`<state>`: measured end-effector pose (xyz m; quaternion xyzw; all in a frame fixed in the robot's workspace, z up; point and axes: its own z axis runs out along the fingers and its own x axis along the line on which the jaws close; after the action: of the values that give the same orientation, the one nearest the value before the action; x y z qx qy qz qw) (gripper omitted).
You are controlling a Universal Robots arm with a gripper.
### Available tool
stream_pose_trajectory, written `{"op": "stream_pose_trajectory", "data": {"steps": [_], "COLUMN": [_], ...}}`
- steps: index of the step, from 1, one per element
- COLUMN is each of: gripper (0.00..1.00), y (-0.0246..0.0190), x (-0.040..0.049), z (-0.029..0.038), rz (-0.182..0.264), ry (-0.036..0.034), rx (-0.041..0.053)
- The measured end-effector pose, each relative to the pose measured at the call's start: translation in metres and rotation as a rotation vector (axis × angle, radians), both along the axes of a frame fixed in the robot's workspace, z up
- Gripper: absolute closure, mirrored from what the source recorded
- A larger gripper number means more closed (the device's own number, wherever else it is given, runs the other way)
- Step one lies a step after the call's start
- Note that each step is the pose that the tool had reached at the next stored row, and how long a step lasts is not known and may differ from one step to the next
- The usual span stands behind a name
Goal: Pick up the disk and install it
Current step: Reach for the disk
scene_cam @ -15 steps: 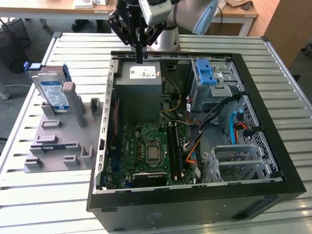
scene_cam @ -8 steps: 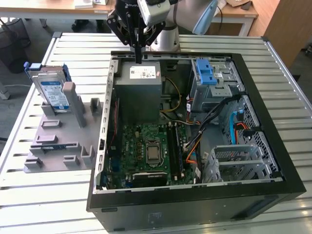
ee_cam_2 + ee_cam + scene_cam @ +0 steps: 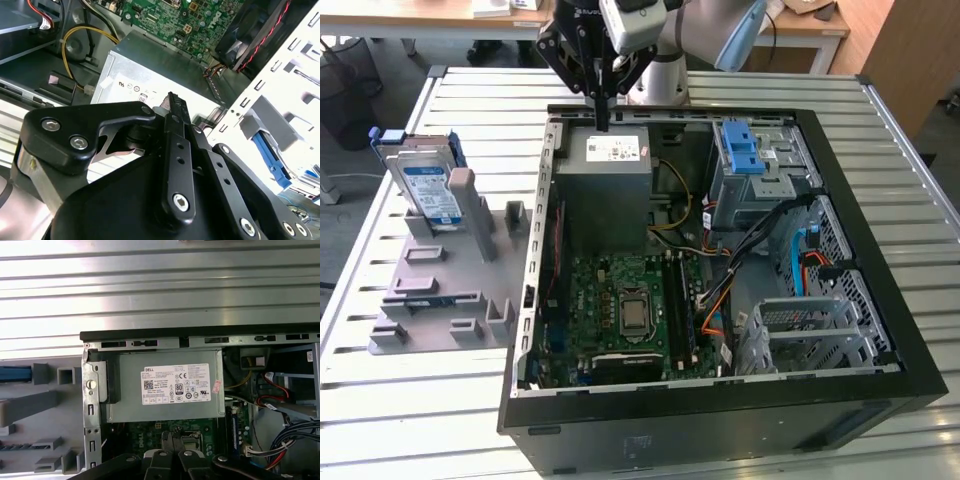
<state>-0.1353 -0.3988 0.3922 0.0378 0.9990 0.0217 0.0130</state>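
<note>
Disk (image 3: 428,190), a flat silver-metal hard drive with a white-and-blue label in a blue plastic carrier, stands on edge, leaning in a grey plastic fixture (image 3: 430,290) at the upper left of the exterior view, well apart from the arm. Nearest the camera lies the open black computer case (image 3: 720,415) on the slatted metal table (image 3: 380,400). Deeper inside it come the green motherboard (image 3: 630,300), then the grey boxy power supply (image 3: 605,190) (its white sticker (image 3: 175,385) faces up). Farthest back, the black gripper (image 3: 603,118) hangs just above that supply's far edge, fingers pressed together on nothing.
</note>
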Motion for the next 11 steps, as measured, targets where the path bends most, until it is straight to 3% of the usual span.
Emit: {"op": "stream_pose_trajectory", "data": {"steps": [11], "gripper": [0.89], "y": [0.0000], "x": [-0.0023], "z": [-0.0012], "rz": [0.000], "ry": [0.0001], "rx": [0.0000]}}
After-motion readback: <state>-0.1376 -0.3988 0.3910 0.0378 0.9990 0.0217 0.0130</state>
